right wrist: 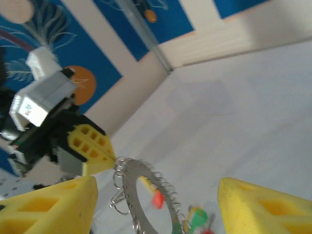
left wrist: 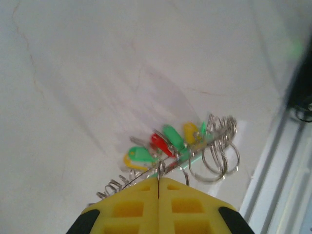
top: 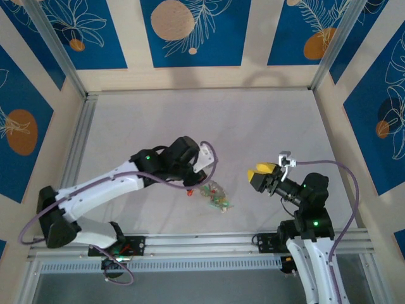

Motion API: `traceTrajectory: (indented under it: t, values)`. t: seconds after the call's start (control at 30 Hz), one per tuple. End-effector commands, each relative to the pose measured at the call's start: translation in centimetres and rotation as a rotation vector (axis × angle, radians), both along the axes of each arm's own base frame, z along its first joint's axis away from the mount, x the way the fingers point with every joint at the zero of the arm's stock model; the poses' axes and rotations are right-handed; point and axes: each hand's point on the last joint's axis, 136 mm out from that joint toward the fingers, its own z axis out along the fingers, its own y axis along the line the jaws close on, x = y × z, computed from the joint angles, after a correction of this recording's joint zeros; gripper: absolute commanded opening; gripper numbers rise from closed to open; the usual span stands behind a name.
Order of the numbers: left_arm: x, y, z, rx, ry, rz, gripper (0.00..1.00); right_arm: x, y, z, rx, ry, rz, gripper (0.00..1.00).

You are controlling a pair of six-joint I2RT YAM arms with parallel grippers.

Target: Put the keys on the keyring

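At the table's [top: 253, 126] near middle, the left gripper [left wrist: 158, 186] pinches the keyring [right wrist: 127, 181] by its rim, keys [left wrist: 163, 141] fanned along it; well right, the right gripper [top: 261, 172] stands agape, empty.

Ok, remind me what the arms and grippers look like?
The left arm and right arm have white links, black joints with small green lights, and a loose purple-grey cable each. The left gripper and right gripper carry yellow wedge-shaped fingers with grid cut-outs.
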Motion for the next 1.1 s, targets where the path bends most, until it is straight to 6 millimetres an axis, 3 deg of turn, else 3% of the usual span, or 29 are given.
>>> traceTrajectory:
  t: [0.0, 0.2, 0.5, 0.77, 1.07]
  values:
    - [-1.5, -0.4, 3.4, -0.160, -0.083, -0.118, 0.00, -2.0, 1.5, 3.4, -0.028, -0.154, 0.104, 0.63]
    - [-1.5, 0.1, 5.6, -0.239, -0.174, -0.132, 0.00, -2.3, 4.6, 5.8, -0.070, -0.240, 0.233, 0.56]
    - [-0.9, 0.4, 7.5, -0.332, -0.191, -0.123, 0.00, -1.9, 11.2, 4.1, -0.243, -0.291, 0.386, 0.39]
    - [-2.7, 1.5, 10.3, -0.511, -0.157, -0.214, 0.00, -2.1, 12.3, 4.2, -0.252, -0.323, 0.429, 0.36]
    - [-4.7, 1.5, 11.2, -0.561, -0.117, -0.311, 0.00, -4.0, 13.4, 5.2, -0.222, -0.386, 0.548, 0.31]
